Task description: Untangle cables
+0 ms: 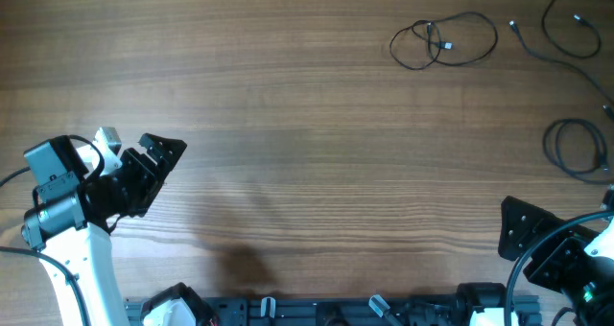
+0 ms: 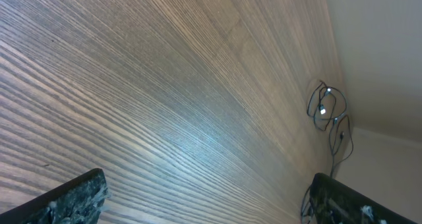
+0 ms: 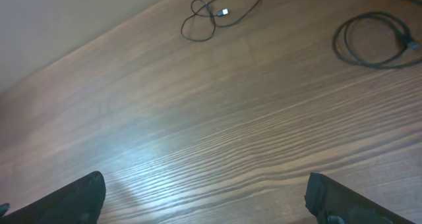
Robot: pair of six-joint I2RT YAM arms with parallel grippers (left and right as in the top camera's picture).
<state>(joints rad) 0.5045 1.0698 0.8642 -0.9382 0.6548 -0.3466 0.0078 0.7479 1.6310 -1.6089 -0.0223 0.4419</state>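
Note:
Thin black cables lie at the table's far right. One looped cable (image 1: 443, 40) with a small plug lies alone; it also shows in the left wrist view (image 2: 324, 109) and in the right wrist view (image 3: 214, 14). A second cable (image 1: 568, 29) curls at the top right corner. A third coiled cable (image 1: 574, 148) lies at the right edge and shows in the right wrist view (image 3: 372, 41). My left gripper (image 1: 158, 163) is open and empty at the near left. My right gripper (image 1: 528, 232) is open and empty at the near right, below the coiled cable.
The wooden table (image 1: 288, 105) fills the views. The arm bases and a black rail (image 1: 317, 312) run along the front edge. A pale wall borders the table's far side in the right wrist view (image 3: 66, 13).

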